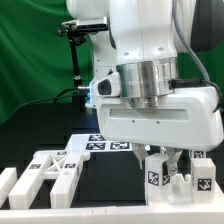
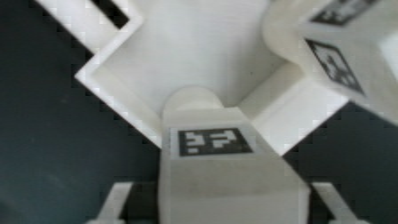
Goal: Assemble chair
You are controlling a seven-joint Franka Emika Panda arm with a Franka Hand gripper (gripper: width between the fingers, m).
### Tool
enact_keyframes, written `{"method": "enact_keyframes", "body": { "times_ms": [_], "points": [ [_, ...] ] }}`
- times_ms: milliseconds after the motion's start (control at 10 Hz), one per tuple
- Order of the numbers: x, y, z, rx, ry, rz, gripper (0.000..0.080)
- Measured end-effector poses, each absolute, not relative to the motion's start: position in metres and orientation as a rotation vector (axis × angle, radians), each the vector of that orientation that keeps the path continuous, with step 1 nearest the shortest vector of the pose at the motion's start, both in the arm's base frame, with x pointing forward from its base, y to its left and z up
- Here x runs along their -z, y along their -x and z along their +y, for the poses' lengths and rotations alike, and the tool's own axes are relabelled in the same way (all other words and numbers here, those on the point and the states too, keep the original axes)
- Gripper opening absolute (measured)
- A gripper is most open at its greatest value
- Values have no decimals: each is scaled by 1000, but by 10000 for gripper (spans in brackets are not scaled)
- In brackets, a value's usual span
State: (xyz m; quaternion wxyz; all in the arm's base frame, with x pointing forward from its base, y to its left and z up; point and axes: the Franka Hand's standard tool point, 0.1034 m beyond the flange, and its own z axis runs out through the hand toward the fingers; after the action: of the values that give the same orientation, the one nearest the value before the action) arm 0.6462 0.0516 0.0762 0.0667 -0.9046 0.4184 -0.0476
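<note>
Chair parts (image 1: 52, 176) lie loose and white on the black table (image 1: 112, 192). You see a cluster of slabs and notched blocks at the exterior view's left and two upright tagged pieces at its right. One of these, a tagged block (image 1: 155, 174), stands right under the gripper (image 1: 168, 157). A second tagged piece (image 1: 201, 176) stands just beside it, further to the exterior view's right. The marker board (image 1: 106, 146) lies flat behind them, with a green curtain (image 1: 30, 70) at the back.

From the wrist view you look down on the tagged block (image 2: 210, 140), its rounded end and square tag facing the camera. The fingers (image 2: 118, 203) stand close in, one on each side of it. A thin dark strip seems to separate each finger from the block, but the picture is soft. You cannot tell whether the pincer is pinching the block or only bracketing it. Beyond the block sits an angled white slab (image 2: 134, 70), and a further tagged part (image 2: 333, 52) shows at the frame's edge.
</note>
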Motion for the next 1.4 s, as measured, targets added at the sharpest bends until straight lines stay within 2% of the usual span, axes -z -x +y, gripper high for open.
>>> {"method": "enact_keyframes", "body": {
  "times_ms": [200, 400, 700, 800, 900, 1000, 1100, 1400],
  "points": [
    [-75, -645, 53, 56, 2344, 1804, 291],
    [-73, -644, 54, -4, 2117, 2014, 291],
    [-73, -644, 56, 4, 2198, 1947, 291],
    [-75, -644, 59, 16, 2327, 1826, 328],
    [-78, -647, 57, 41, 2497, 1589, 328],
    [-78, -647, 58, 68, 2644, 1368, 547],
    [-77, -644, 59, 79, 2748, 1158, 620],
    [-76, -643, 56, 110, 2890, 808, 648]
  ]
}}
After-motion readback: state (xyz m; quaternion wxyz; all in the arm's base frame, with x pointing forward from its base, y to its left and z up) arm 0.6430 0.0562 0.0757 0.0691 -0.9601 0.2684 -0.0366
